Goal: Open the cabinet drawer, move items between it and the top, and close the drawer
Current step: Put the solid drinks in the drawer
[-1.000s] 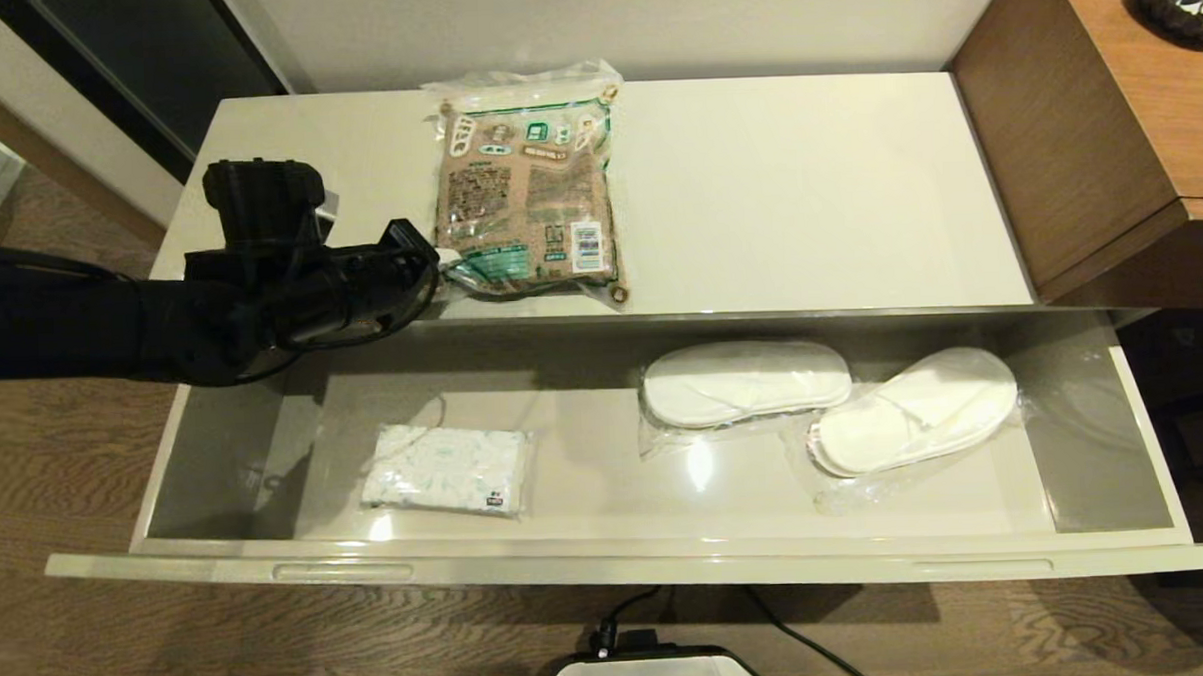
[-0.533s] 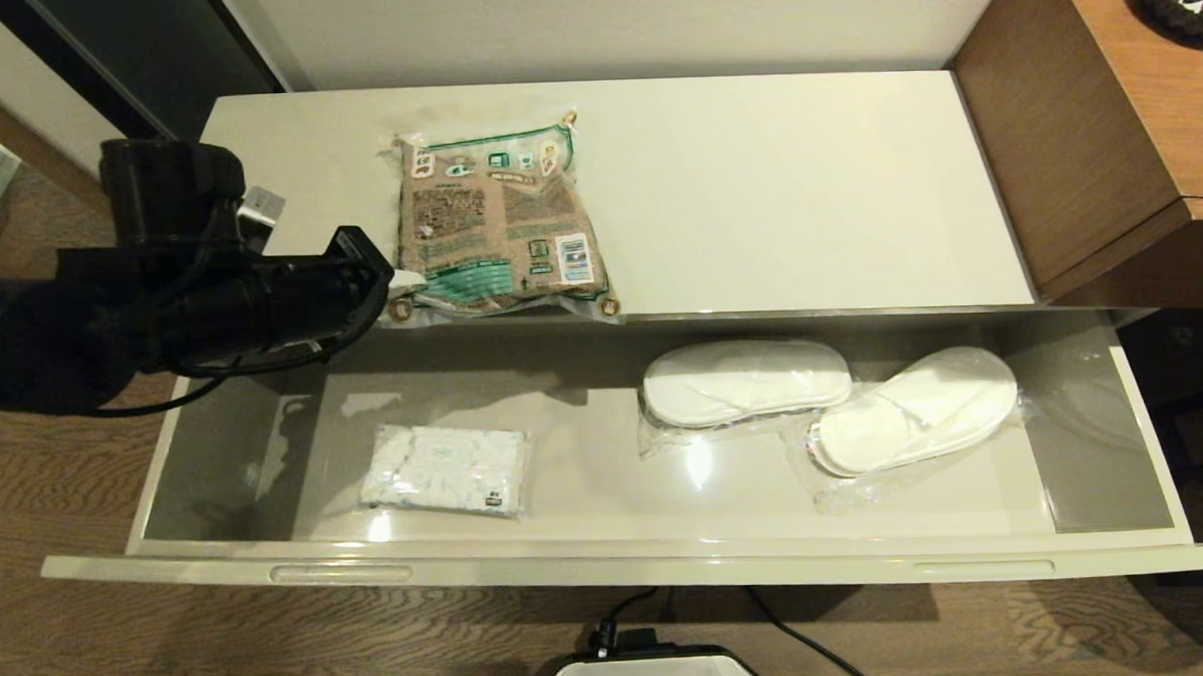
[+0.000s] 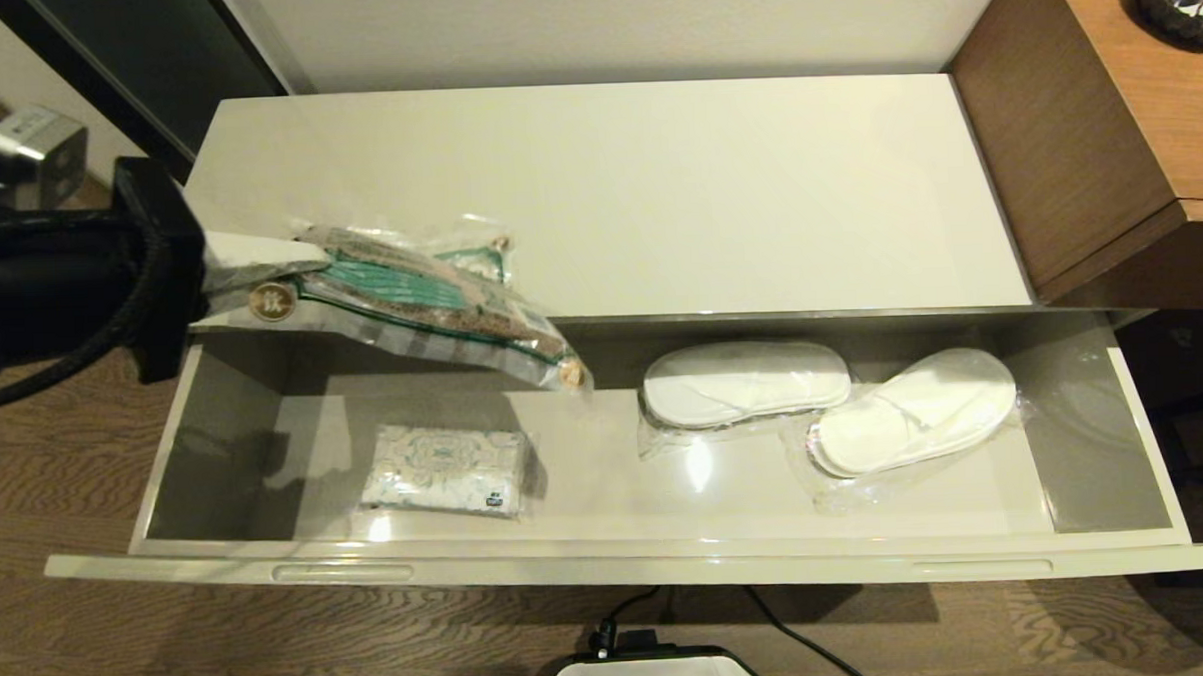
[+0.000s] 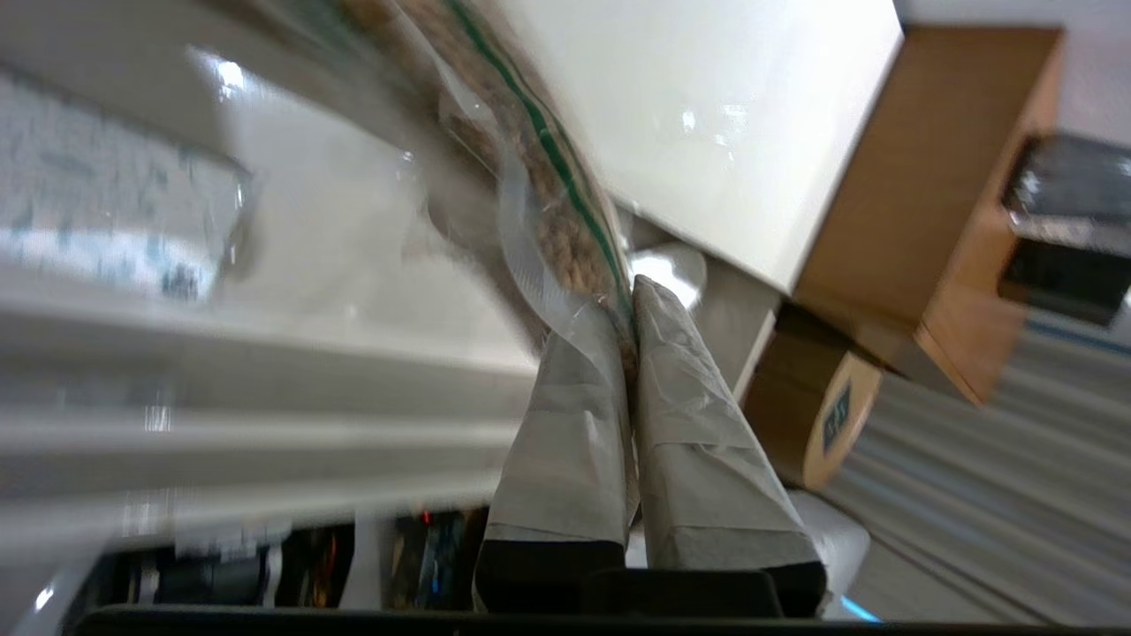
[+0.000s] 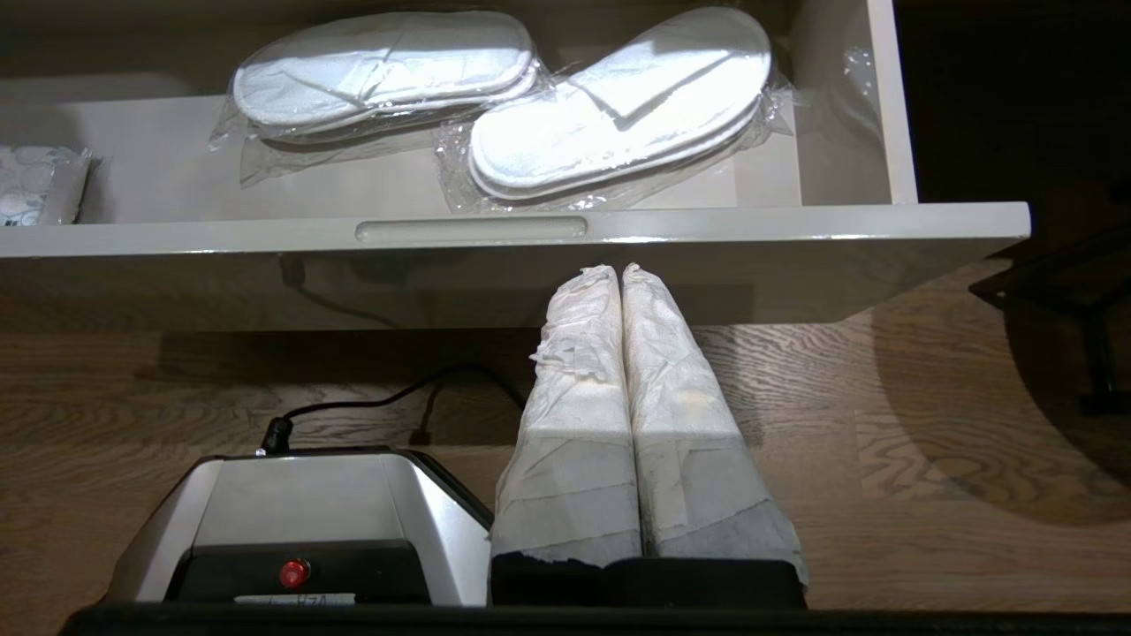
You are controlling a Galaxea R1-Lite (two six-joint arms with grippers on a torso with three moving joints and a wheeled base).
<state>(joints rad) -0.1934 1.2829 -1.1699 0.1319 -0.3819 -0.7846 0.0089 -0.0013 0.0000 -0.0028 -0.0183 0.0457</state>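
The pouch (image 3: 415, 294) has left the glossy top (image 3: 656, 186), clenched in the left pincer (image 3: 221, 281) above the open drawer (image 3: 609, 563).

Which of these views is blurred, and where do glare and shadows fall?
Left wrist view: streaked blur across the glossy cream-white drawer, though the left gripper pinching the brown-and-green printed pouch is sharp. Head view: glare spots on the drawer floor, pouch shadow over the small white tissue pack. Right wrist view: sharp, unevenly lit wrapped white slippers.
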